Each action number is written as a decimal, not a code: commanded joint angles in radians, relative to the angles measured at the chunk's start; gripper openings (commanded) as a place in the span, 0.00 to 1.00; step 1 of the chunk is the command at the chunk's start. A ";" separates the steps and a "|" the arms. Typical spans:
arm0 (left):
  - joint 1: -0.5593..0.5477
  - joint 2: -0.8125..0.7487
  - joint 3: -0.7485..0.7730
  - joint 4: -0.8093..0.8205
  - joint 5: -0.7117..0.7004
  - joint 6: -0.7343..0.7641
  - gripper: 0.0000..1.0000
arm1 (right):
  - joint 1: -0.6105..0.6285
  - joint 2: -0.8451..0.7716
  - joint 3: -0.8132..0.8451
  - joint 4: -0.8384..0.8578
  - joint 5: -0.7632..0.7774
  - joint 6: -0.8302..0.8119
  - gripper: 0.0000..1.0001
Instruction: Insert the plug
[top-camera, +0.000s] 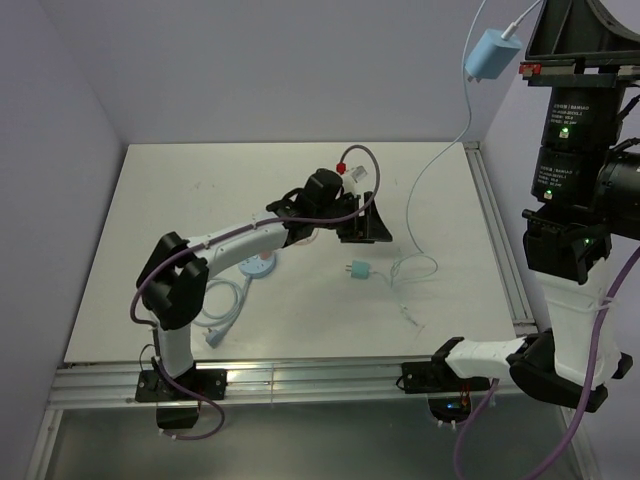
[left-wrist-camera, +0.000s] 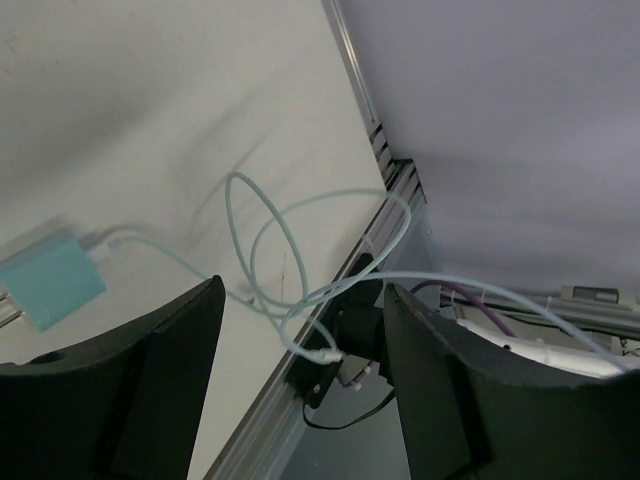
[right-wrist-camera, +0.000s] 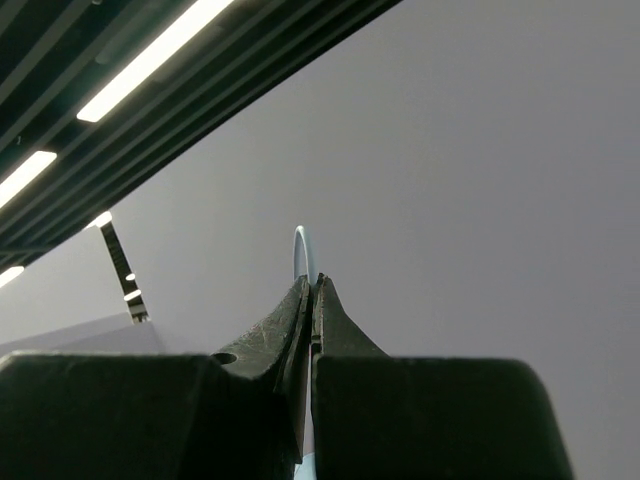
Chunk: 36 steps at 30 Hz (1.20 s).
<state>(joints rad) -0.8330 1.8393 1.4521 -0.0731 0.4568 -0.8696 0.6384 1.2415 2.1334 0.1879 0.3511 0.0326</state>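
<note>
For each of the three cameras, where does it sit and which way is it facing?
Top external: above and behind the bases, looking down on the table; both the left arm and right arm show.
Left wrist: on the left arm, facing the teal charger, cable loops and table edge; open left pincer shows.
Right wrist: raised, facing wall and ceiling lights; right pincer shut on the cable.
Shared: top and left wrist both show the teal charger.
</note>
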 joint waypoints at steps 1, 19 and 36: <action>-0.029 0.061 0.083 -0.050 0.059 0.053 0.70 | -0.006 -0.046 -0.043 0.058 0.008 -0.002 0.00; -0.057 0.236 0.186 -0.027 0.016 -0.012 0.57 | -0.005 -0.053 -0.030 0.010 -0.008 0.020 0.00; -0.038 0.212 0.165 0.147 0.001 0.021 0.08 | -0.006 -0.082 -0.061 0.004 0.006 0.010 0.00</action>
<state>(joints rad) -0.8715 2.0907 1.6024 -0.0162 0.4728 -0.8772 0.6384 1.1648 2.0670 0.1707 0.3546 0.0368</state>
